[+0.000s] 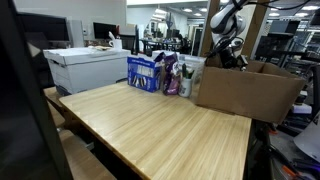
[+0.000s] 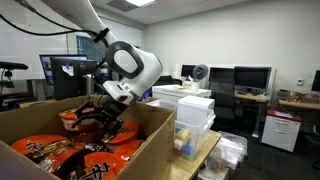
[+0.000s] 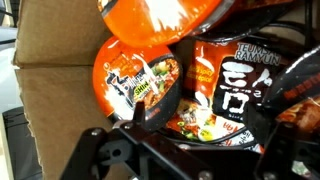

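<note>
While gripper (image 2: 98, 122) hangs wide open, empty, inside cardboard box (image 2: 150, 130), noodle bowls (image 3: 135, 85) lie ungrasped; nothing lifted yet.

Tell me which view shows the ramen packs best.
Wrist view: the ramen packs fill the frame, labels legible. In an exterior view the packs lie in the box under the open hand, partly hidden. In an exterior view the box wall hides them completely.
</note>
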Controlling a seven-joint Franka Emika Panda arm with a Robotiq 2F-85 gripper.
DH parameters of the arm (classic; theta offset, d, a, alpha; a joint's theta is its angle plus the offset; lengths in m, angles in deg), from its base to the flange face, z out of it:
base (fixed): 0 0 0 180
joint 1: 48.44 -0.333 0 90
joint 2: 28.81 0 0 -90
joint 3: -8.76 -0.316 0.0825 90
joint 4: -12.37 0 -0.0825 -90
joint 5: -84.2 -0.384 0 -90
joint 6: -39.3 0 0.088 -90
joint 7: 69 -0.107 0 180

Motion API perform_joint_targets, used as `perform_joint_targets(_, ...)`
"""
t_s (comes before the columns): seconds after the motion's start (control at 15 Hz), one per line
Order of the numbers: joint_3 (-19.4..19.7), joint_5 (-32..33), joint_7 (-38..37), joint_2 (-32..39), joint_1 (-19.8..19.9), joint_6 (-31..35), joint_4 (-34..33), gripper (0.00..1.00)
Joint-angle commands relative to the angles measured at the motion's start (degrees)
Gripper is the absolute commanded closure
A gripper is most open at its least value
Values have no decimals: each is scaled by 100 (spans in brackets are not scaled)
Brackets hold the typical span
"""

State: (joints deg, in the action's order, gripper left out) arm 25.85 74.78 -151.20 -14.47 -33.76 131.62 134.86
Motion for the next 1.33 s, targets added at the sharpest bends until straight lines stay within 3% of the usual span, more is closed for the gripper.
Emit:
perform_joint_targets(0.0,-60,45,278,46,-67,4,-61,0)
perform_joint_targets(0.8,-76,43,600,27,-107,98,-13,0)
perform_joint_targets(0.87,-79,40,636,25,-109,107,-6,25)
perform_joint_targets(1.0,-83,33,726,-10,-112,157,20,29)
perform_joint_targets(1.27,-76,-138,977,1,-48,-92,-50,56)
